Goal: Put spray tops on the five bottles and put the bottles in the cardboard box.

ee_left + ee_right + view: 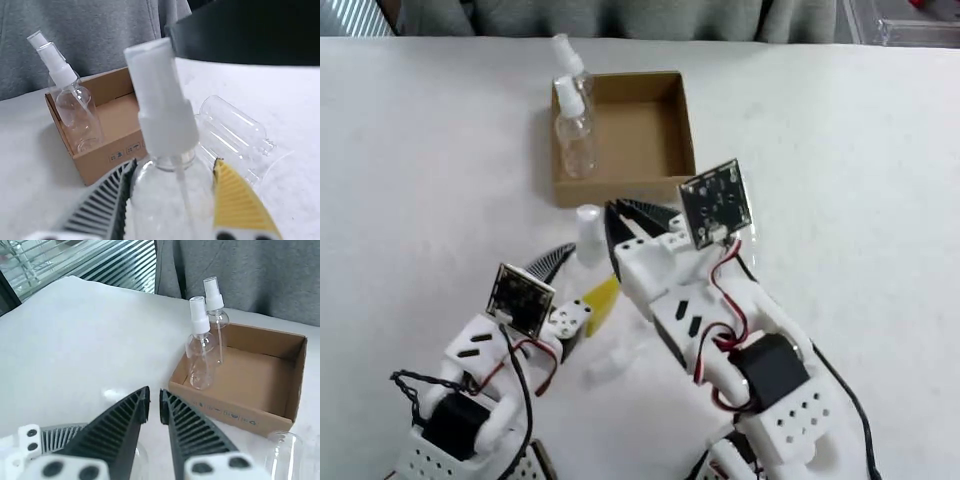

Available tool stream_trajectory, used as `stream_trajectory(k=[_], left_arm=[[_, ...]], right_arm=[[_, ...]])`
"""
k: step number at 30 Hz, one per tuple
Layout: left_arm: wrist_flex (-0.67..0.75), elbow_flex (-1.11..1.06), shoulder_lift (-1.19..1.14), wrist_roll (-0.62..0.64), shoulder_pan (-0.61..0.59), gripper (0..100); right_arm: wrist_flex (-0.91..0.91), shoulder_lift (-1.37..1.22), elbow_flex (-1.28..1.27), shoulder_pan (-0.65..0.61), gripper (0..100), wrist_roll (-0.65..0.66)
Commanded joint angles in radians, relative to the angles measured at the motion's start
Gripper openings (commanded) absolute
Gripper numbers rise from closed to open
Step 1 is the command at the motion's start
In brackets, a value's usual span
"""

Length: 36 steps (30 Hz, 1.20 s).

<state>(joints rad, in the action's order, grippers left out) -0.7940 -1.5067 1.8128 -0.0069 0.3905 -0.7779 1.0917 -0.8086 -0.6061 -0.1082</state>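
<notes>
Left gripper (175,172) is clenched on a bottle (588,232) (spray top already on) at the centre of the high view, just below the box (640,135). Right gripper (154,401) sits beside it, jaws almost together on nothing. Two topped bottles (575,135) stand in the box's left side, upper centre.
</notes>
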Motion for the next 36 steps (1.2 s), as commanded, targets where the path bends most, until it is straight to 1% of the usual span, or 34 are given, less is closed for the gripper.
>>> stream_trajectory(k=[1, 3, 7, 8, 12, 14, 17, 19, 22, 26, 32, 36], left_arm=[[0.032, 0.011, 0.015, -0.008, -0.012, 10], [0.058, 0.009, 0.015, -0.003, -0.021, 10], [0.080, 0.023, 0.015, 0.002, -0.108, 10], [0.080, 0.031, 0.015, 0.012, -0.122, 10], [0.081, 0.078, 0.013, 0.126, -0.147, 10], [0.086, 0.101, 0.013, 0.126, -0.159, 10], [0.138, 0.132, -0.021, 0.132, -0.194, 10], [0.169, 0.172, -0.111, 0.132, -0.214, 10], [0.224, 0.272, -0.323, 0.129, -0.225, 10], [0.333, 0.393, -0.576, 0.129, -0.225, 10], [0.519, 0.465, -0.805, 0.133, -0.225, 10], [0.591, 0.485, -0.906, 0.133, -0.225, 10]], right_arm=[[-0.054, 0.047, 0.011, 0.070, 1.6, 0.014], [-0.079, 0.058, 0.002, 0.110, 1.6, 0.009], [-0.073, 0.097, -0.109, 0.160, 1.6, 0.015], [-0.056, 0.113, -0.149, 0.165, 1.6, 0.015], [0.053, 0.188, -0.311, 0.165, 1.6, 0.017], [0.102, 0.209, -0.365, 0.154, 1.6, 0.017], [0.148, 0.217, -0.423, 0.154, 1.6, 0.017], [0.176, 0.219, -0.460, 0.154, 1.6, 0.017], [0.219, 0.223, -0.508, 0.151, 1.6, 0.017], [0.255, 0.226, -0.548, 0.134, 1.6, 0.008], [0.303, 0.231, -0.563, -0.030, 1.6, 0.006], [0.303, 0.303, -0.566, -0.107, 1.6, 0.006]])
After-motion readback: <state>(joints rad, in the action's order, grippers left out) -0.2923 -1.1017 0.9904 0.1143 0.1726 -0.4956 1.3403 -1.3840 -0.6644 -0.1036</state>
